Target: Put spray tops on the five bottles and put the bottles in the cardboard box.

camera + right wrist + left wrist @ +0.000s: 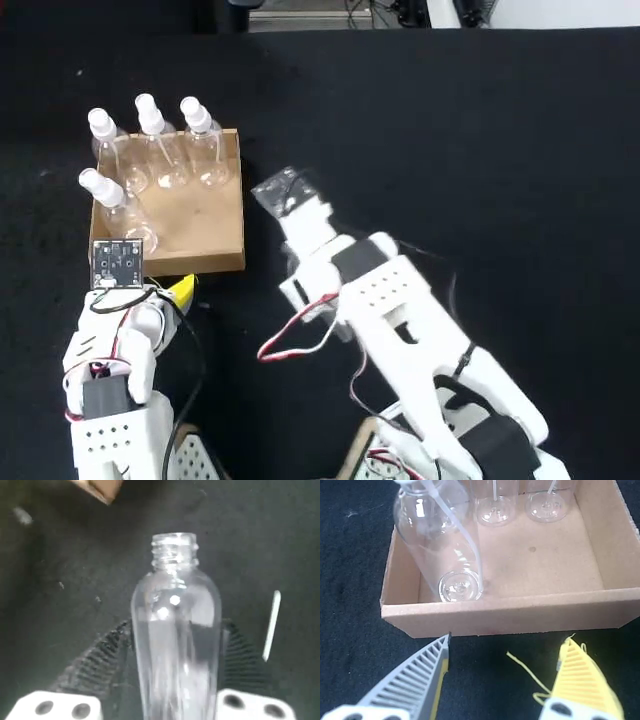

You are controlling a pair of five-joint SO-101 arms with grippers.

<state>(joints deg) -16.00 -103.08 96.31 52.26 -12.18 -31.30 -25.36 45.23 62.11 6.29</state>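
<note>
The cardboard box [241, 205] sits at the left of the table, with several capped clear bottles standing in it, such as one at the back [152, 130] and one near the front [112, 200]. My left gripper [160, 290] [509, 639] hangs open just outside the box's front wall [520, 615], empty. The nearest capped bottle [445, 545] leans in the box corner. My right gripper [177, 630] is opening around an uncapped clear bottle [175, 610] [285, 190], right of the box.
A thin white tube [271, 625] lies on the black cloth beside the uncapped bottle. A corner of the box [97, 487] shows beyond the bottle's neck. The front right of the box floor [545, 565] is bare.
</note>
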